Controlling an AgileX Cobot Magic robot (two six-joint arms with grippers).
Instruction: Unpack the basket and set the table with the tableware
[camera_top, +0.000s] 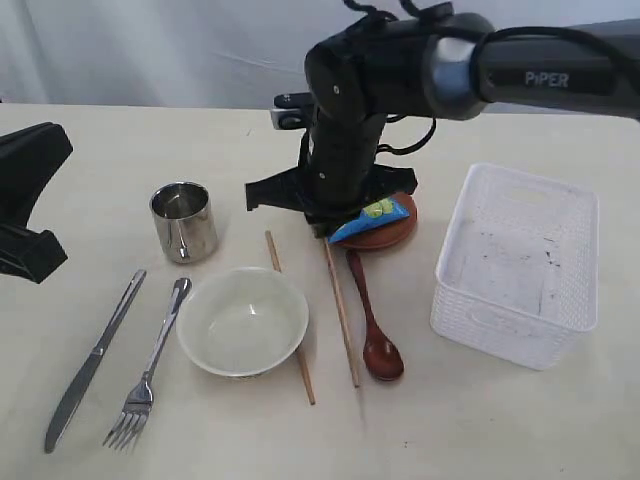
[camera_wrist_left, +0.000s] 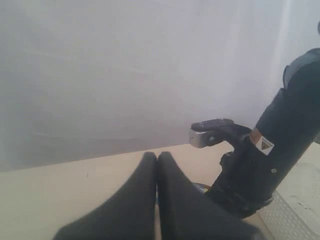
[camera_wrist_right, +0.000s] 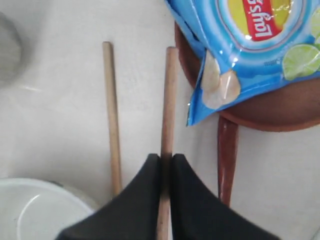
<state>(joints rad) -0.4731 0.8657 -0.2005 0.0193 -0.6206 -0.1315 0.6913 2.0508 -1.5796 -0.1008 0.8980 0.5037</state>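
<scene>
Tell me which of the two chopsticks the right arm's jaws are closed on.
The chopstick beside the wooden spoon, nearer the brown plate: the jaws pinch it. The other chopstick lies free alongside the white bowl.

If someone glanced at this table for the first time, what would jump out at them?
The black right arm looms over the middle, its hand pinched shut on a chopstick. Beside it, a bright blue crisp packet lies on the brown plate; the white basket stands at the right of the exterior view.

Arm (camera_top: 350, 130) and crisp packet (camera_top: 372, 218) hide seemingly most of the plate (camera_top: 402, 232).
</scene>
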